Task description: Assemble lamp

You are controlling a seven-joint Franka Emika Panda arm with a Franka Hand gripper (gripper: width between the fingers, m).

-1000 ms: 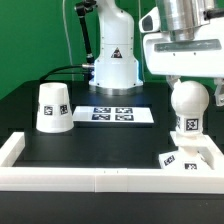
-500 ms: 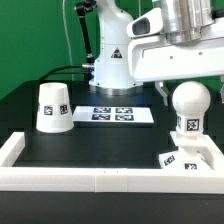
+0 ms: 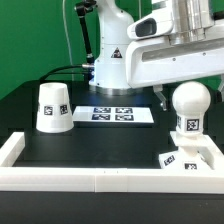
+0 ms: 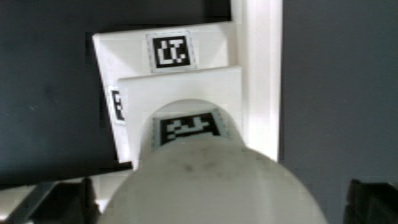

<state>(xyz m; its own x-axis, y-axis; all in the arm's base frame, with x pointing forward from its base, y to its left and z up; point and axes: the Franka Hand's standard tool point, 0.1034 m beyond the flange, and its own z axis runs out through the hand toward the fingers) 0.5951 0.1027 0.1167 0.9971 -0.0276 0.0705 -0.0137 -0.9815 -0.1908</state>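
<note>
Hovering jaws, clear of bulb (image 3: 188,101)

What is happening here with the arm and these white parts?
The arm is putting a lamp together. The bulb stands upright on the square base, on the exterior view's right. The gripper hangs open just above the bulb, holding nothing. The shade stands apart on the exterior view's left, not yet fitted.

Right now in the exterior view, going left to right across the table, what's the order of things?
shade → marker board → bulb. The base sits beneath the bulb, sharing its spot, so it gets no slot of its own.
</note>
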